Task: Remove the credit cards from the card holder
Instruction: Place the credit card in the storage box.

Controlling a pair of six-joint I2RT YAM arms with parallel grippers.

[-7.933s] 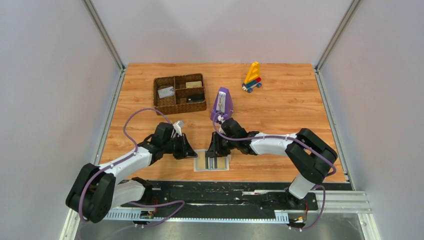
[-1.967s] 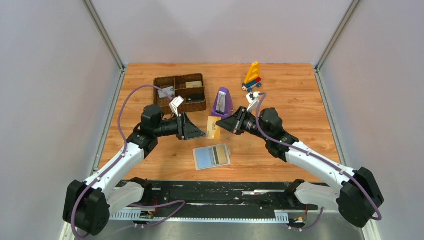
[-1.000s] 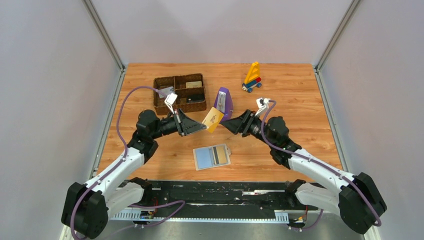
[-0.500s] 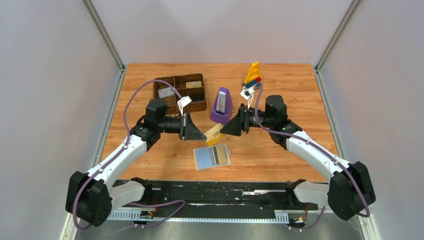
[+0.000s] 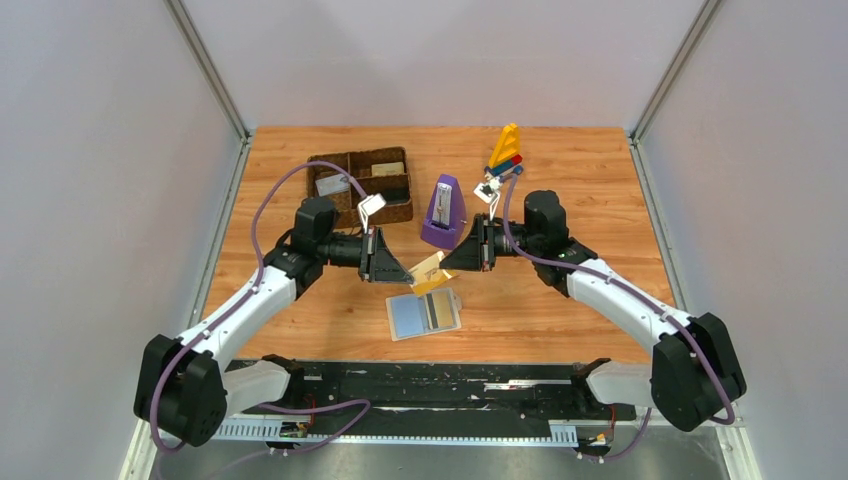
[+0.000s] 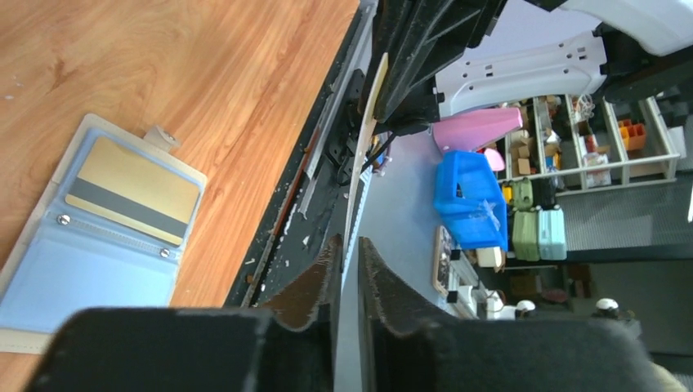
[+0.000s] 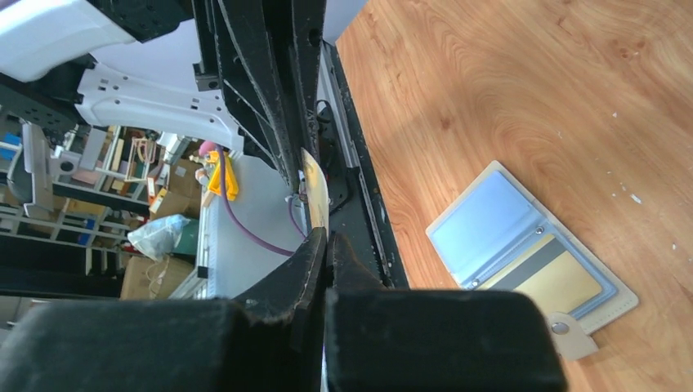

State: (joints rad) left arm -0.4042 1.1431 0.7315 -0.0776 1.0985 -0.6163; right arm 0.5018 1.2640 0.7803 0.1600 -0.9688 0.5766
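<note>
A tan credit card [image 5: 430, 268] hangs in the air between both grippers, above the open light-blue card holder [image 5: 408, 316]. My right gripper [image 5: 450, 262] is shut on its right end; the right wrist view shows the card [image 7: 315, 192] rising from the pinched jaws [image 7: 326, 237]. My left gripper [image 5: 400, 272] is at the left end. In the left wrist view the card [image 6: 365, 122] runs edge-on into the gap of its jaws [image 6: 346, 249], which stand slightly apart. A gold card with a black stripe [image 5: 437, 309] sits in the holder [image 6: 90, 269].
A brown woven tray [image 5: 311, 190] holding cards stands at the back left. A purple metronome [image 5: 443, 212] stands just behind the grippers. A yellow toy sailboat [image 5: 505, 153] is at the back right.
The right gripper lifted the tan card from the holder and both arms rose. Over the last second the two grippers came down and together on the card above the holder.
</note>
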